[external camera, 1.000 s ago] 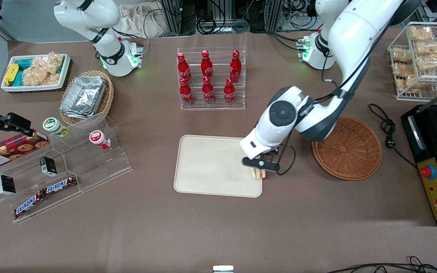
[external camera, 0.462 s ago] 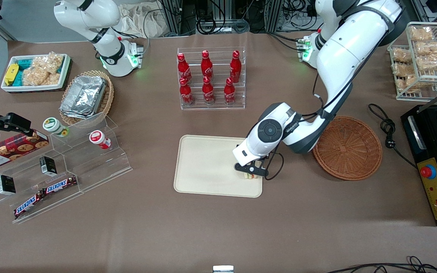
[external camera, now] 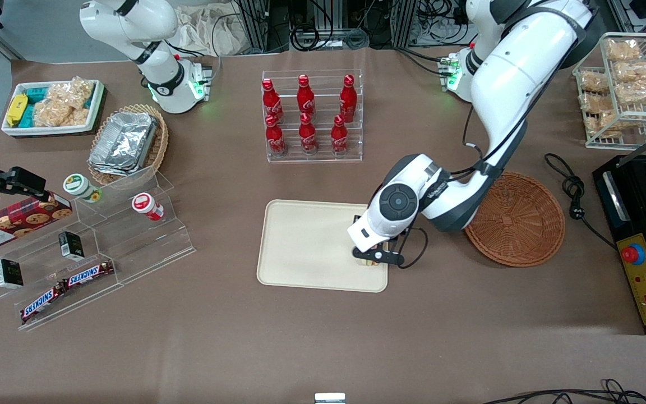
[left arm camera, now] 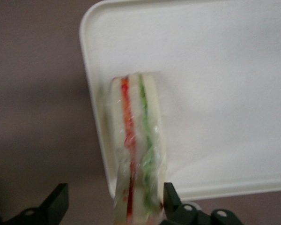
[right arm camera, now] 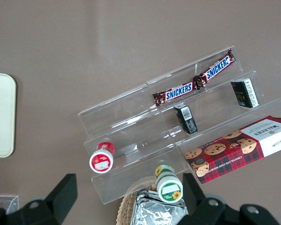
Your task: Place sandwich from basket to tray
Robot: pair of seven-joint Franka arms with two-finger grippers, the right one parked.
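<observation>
The sandwich, a clear-wrapped white wedge with red and green layers, stands on edge at the corner of the cream tray nearest the basket, partly over the tray's rim. My left gripper is low over that corner and covers most of the sandwich in the front view. The gripper is open around the sandwich. One finger is close against the wrap, and the other finger stands well off it. The reddish-brown basket sits beside the tray toward the working arm's end, with nothing in it.
A clear rack of red bottles stands farther from the camera than the tray. A stepped acrylic shelf with snacks and a foil-filled wicker basket lie toward the parked arm's end. A black machine and its cable are beside the basket.
The gripper has carried the sandwich from the tray's edge a little inward over the corner and lower. In the last half second it barely shifted.
</observation>
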